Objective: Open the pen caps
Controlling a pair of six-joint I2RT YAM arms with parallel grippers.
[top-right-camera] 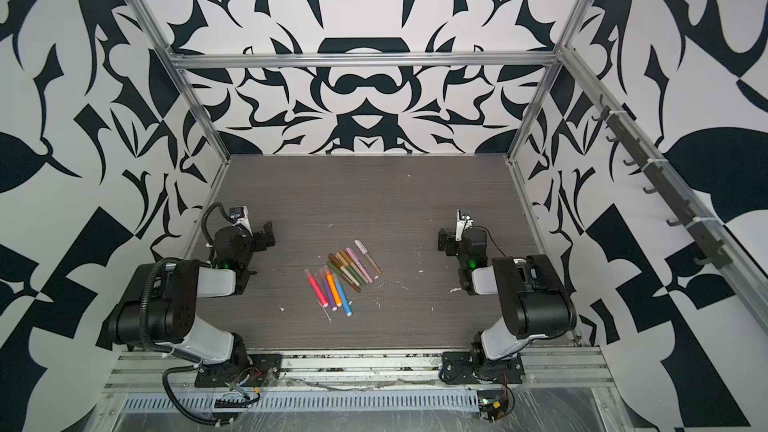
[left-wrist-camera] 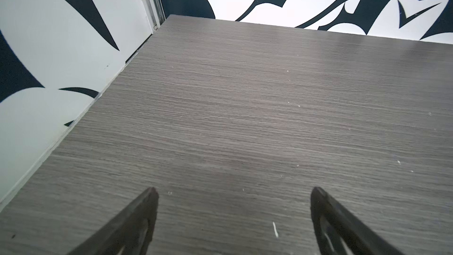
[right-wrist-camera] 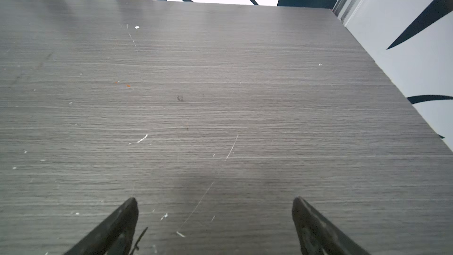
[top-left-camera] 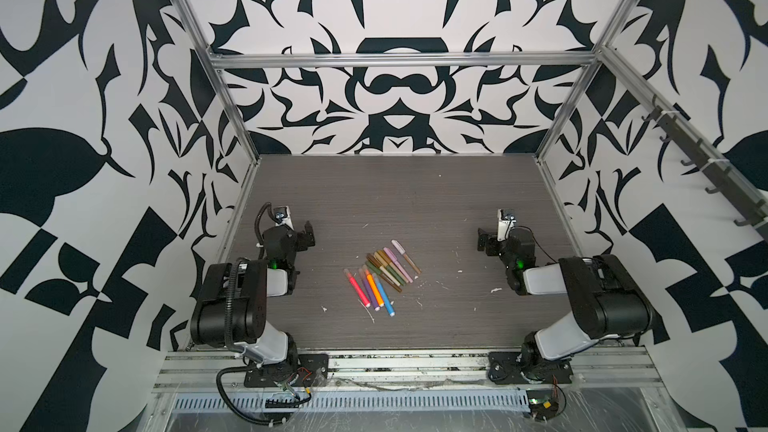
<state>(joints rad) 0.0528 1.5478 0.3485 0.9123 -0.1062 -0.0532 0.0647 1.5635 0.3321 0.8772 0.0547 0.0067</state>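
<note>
Pens [top-left-camera: 382,280] lie bunched on tabletop [top-left-camera: 415,201], caps [top-left-camera: 398,246] on. Left claw [left-wrist-camera: 232,192] wide, empty, well left of pens; right claw [right-wrist-camera: 213,201] wide, empty, well right of them.

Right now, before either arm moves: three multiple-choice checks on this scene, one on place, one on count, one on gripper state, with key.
1. Where do the pens lie?
A) against the back wall
B) mid-table, untouched
C) in a gripper

2. How many thick bright pens are in the near row?
A) two
B) four
C) seven

3. How do the left gripper and right gripper stand?
A) both shut on pens
B) left shut, right open
C) both open, holding nothing

Key:
1 B: both top views show the cluster in the middle, with nothing touching it.
2 B: pink, purple, orange and blue lie side by side.
3 C: each wrist view shows spread fingertips with only bare table between them.
</note>
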